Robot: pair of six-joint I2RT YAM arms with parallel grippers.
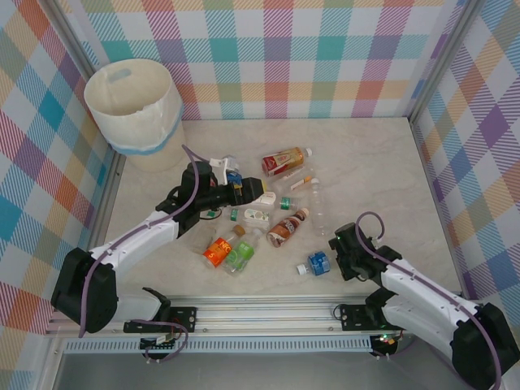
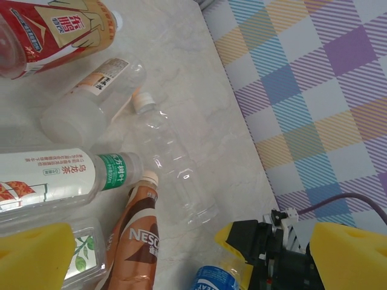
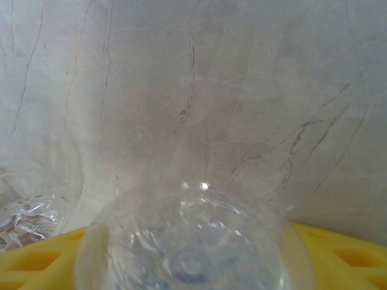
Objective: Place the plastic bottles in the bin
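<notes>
The left gripper point(image 2: 193, 257) holds its fingers wide apart above scattered clear plastic bottles point(image 2: 175, 175). Lower right, the right gripper point(image 1: 327, 260) flanks a clear blue-labelled plastic bottle point(image 1: 317, 262); I cannot tell whether it grips.

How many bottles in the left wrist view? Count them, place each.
7 bottles: red-label top left, orange-label below it, unlabelled centre, green-banded left, Nescafé bottom centre, leaf-label bottom left, blue-label bottom edge. More may be hidden.

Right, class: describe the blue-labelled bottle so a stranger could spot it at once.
Find the marble table, then the right arm at its near edge. At that arm's jaws lies a small bottle. Its blue label marks it off from the brown-labelled bottle and green-labelled bottle nearby.
</notes>
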